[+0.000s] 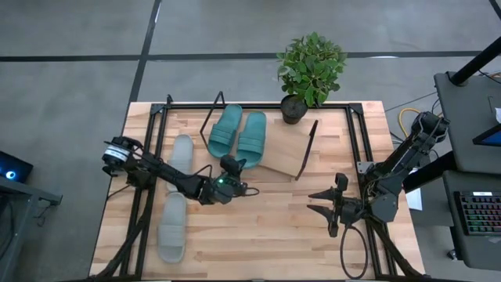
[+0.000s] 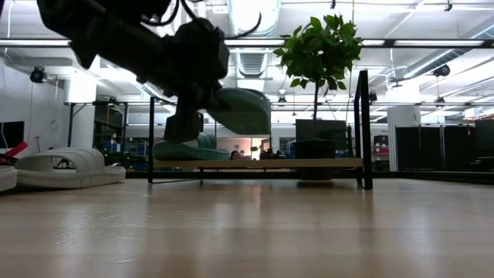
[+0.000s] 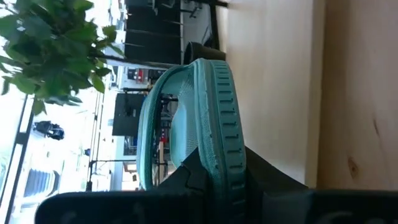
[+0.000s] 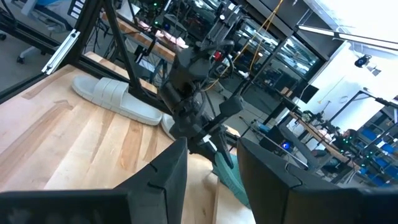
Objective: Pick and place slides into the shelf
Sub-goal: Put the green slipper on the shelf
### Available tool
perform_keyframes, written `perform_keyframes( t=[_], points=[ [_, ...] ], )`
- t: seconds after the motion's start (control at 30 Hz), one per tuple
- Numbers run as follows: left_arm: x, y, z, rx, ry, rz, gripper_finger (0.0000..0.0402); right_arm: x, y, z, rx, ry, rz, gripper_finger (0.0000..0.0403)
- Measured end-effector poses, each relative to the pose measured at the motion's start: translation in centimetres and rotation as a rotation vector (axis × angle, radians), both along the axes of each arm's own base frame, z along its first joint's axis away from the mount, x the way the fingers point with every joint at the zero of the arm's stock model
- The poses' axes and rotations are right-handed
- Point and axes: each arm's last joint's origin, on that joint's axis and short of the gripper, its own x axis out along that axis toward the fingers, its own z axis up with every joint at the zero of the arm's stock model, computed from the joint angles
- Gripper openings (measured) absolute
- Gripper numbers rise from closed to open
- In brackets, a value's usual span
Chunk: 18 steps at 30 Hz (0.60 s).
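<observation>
- 2 grey slides lie on the tabletop at the left, 1 behind the other.
- The left tool is closed on the heel of a teal slide, held just above the shelf.
- Another teal slide rests on the shelf beside it.
- The right tool hovers at the right, fingers spread, holding nothing.
</observation>
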Motion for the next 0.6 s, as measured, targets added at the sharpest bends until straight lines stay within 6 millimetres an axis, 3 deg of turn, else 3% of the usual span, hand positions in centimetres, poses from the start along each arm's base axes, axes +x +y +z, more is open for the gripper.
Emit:
perform_keyframes(
  t=[0.6],
  points=[
    [-0.66,0.50,-0.41,0.005,-0.062,-0.007,0.0021,0.01,-0.01,0.00,-0.008,0.001,0.000,0.0132]
  ],
)
